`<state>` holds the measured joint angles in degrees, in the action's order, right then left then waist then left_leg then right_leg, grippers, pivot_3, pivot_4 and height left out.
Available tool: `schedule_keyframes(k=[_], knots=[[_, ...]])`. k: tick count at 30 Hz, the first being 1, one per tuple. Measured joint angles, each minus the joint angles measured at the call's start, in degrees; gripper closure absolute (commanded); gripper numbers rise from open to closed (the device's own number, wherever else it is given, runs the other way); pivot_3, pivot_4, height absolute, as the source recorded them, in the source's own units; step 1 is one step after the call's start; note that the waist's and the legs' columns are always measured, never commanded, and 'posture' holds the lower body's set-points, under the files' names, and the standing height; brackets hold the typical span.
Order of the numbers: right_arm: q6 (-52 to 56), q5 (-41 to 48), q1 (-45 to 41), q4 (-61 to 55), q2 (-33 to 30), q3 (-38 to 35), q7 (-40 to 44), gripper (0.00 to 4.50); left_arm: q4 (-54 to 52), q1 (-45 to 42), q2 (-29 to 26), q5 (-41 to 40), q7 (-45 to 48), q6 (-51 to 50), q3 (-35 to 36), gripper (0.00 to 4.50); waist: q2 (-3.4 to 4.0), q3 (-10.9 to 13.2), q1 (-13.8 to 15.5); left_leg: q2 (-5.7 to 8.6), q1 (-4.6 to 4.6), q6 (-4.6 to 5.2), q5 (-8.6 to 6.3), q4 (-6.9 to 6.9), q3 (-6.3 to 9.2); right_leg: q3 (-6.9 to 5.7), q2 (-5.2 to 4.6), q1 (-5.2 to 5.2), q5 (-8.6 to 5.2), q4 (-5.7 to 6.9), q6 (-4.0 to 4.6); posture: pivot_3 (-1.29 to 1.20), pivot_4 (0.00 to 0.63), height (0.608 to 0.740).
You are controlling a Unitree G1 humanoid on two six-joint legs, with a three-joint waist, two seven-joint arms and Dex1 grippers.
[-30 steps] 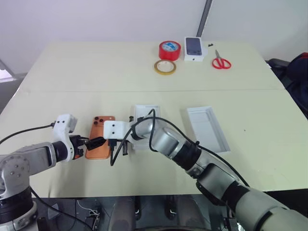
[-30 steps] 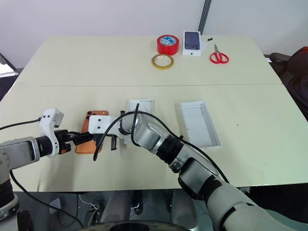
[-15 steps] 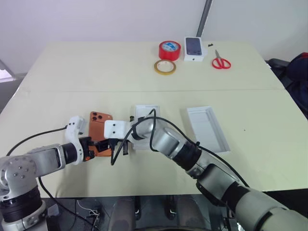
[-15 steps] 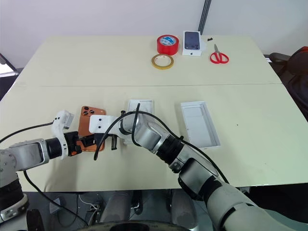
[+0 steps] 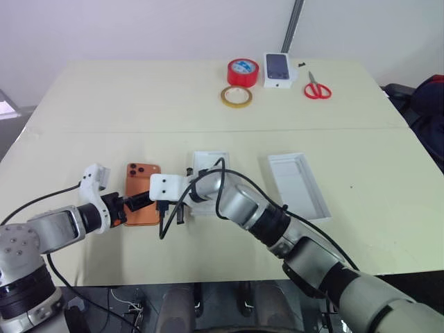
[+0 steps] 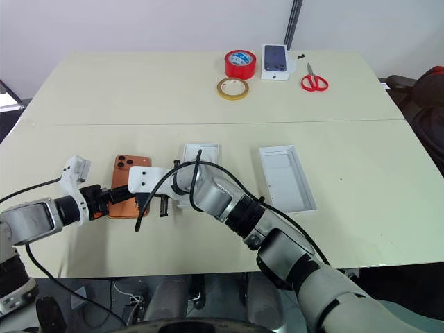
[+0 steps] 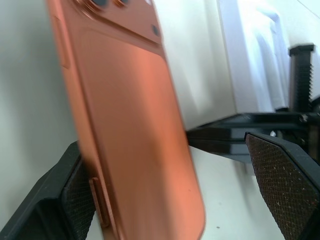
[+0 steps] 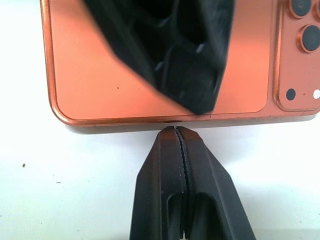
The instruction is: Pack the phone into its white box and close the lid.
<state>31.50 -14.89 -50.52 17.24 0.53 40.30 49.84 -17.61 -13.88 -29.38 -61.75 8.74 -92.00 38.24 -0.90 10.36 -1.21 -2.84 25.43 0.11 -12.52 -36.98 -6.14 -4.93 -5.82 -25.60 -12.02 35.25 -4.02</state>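
One orange phone, one white box, one lid, two tape rolls, a red one and a yellow one, one pair of scissors, one small picture box

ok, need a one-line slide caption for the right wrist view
Shut right tool tipped against the long edge of the orange phone on the table, the left tool over the phone's back.

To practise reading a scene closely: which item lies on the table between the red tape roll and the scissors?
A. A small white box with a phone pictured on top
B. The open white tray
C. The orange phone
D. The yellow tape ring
A: the small white box with a phone picture sits between the red tape roll and the scissors.
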Motion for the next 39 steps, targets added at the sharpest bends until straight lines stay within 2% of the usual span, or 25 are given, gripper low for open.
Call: schedule_keyframes(k=[3,6,17,20,23,27,32,35,39], knots=[[-0.2,0.0,0.0,0.0,0.0,0.0,0.0,4.5,0.2,0.1,0.5,-0.9,-1.5,0.0,0.7,0.79,0.0,0.0,0.0,0.0,0.01,0.0,0.0,0.02,0.0,0.01,-0.01,-0.03,0.0,0.0,0.0,0.0,0.15,0.736],[-0.3,0.0,0.2,-0.3,-0.3,0.0,0.1,4.5,1.3,0.1,1.4,-1.3,-3.4,0.0,1.3,2.11,0.0,0.0,0.0,0.0,0.04,0.0,0.0,0.03,0.0,0.01,-0.02,-0.07,0.0,-0.01,0.0,0.0,0.15,0.736],[2.0,0.0,1.1,-5.6,-3.4,-0.1,0.8,4.5,4.2,-1.7,6.2,-5.0,-10.1,0.0,7.9,2.11,-0.05,0.0,0.1,0.01,0.24,0.0,0.0,0.02,0.0,0.01,-0.05,-0.24,0.02,-0.01,0.03,0.0,0.15,0.736],[3.1,0.2,1.1,-7.8,-4.4,-0.9,0.9,4.5,4.6,-1.7,6.9,-6.1,-11.6,0.0,8.5,2.94,-0.06,0.0,0.1,0.02,0.27,0.0,0.0,0.02,0.0,0.01,-0.04,-0.28,0.02,-0.01,0.03,0.0,0.15,0.736],[4.8,1.1,1.2,-12.3,-6.5,-2.5,1.6,4.5,4.8,-2.2,7.1,-10.2,-11.8,0.0,9.4,4.42,-0.08,0.0,0.3,0.03,0.27,0.0,0.0,0.0,0.0,0.0,-0.06,-0.27,0.03,-0.01,0.04,0.0,0.15,0.736],[7.1,4.1,2.8,-21.5,-10.1,-7.1,3.0,4.5,4.5,-1.8,7.0,-14.6,-14.3,0.9,9.6,4.46,-0.1,0.0,0.2,0.02,0.27,0.0,0.0,0.0,0.0,0.0,-0.05,-0.27,0.06,-0.04,0.1,0.0,0.15,0.736],[5.5,9.2,7.7,-28.7,-15.8,-13.9,4.1,4.5,5.1,-0.9,6.5,-23.4,-20.1,6.8,7.3,4.46,-0.14,0.0,0.5,0.02,0.41,0.0,0.0,0.01,0.01,0.0,-0.06,-0.36,0.06,-0.09,0.11,0.0,0.15,0.736],[4.6,13.6,11.2,-31.2,-20.5,-18.9,6.0,4.5,5.4,-1.0,6.2,-31.1,-25.3,13.4,2.8,4.46,-0.17,0.1,0.6,0.09,0.49,0.01,0.0,-0.02,0.0,0.03,-0.13,-0.26,0.06,-0.17,0.11,0.0,0.15,0.736],[5.9,19.8,16.2,-33.1,-26.7,-26.8,8.3,4.5,5.1,-1.8,6.2,-40.0,-31.9,22.5,-6.6,4.46,-0.18,0.1,0.7,0.1,0.56,0.03,0.0,-0.03,0.01,0.04,-0.15,-0.12,0.06,-0.19,0.12,0.0,0.15,0.736]])
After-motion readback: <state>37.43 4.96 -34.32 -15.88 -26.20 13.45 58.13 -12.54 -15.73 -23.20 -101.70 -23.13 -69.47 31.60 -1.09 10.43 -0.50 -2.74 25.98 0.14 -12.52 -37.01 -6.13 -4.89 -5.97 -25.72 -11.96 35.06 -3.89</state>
